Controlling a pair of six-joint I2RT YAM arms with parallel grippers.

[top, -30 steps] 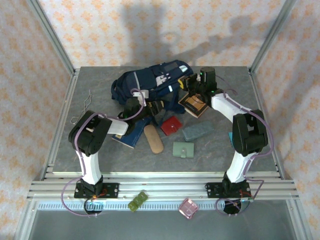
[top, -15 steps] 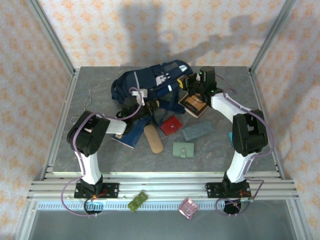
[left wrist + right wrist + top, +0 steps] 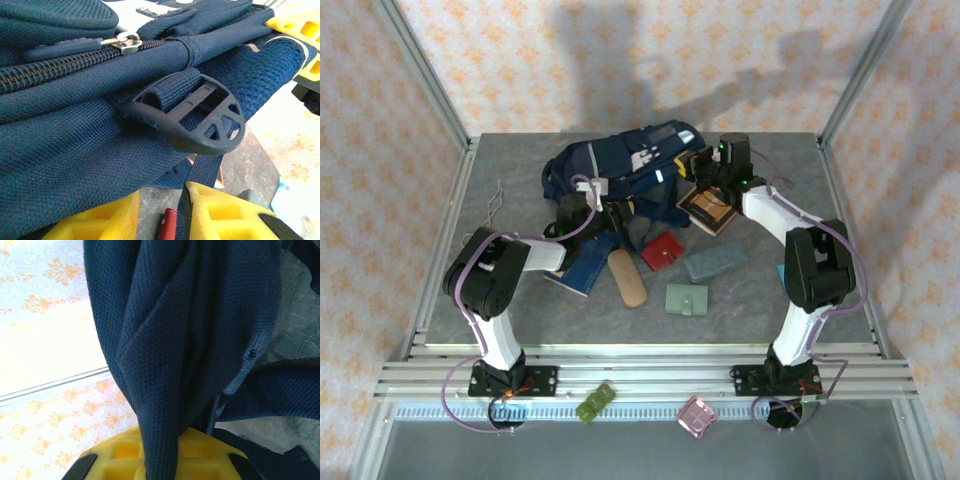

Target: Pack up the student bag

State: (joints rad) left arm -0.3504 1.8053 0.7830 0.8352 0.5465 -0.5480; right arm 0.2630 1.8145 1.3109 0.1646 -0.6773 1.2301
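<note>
Student bag (image 3: pixel 620 160): large navy-blue fabric backpack with a pale stripe, lying at upper centre of the overhead frame on the far part of the grey tabletop (image 3: pixel 500 290).
Left claw (image 3: pixel 585 203): at the bag's lower left edge. In its wrist view the yellow fingers (image 3: pixel 220 215) stand apart with tabletop showing between them, and a dark strap (image 3: pixel 202 172) runs down beside one finger.
Buckle (image 3: pixel 192 117): black plastic, against the bag's side at mid-frame. A silver zipper pull (image 3: pixel 125 44) lies upper left.
Right claw (image 3: pixel 705 170): at the bag's right end, pinched together on a fold of its navy fabric.
Loose items: red square case (image 3: pixel 662 251), tan oblong case (image 3: pixel 628 278) and green wallet (image 3: pixel 687 299), below the bag in the overhead frame.
</note>
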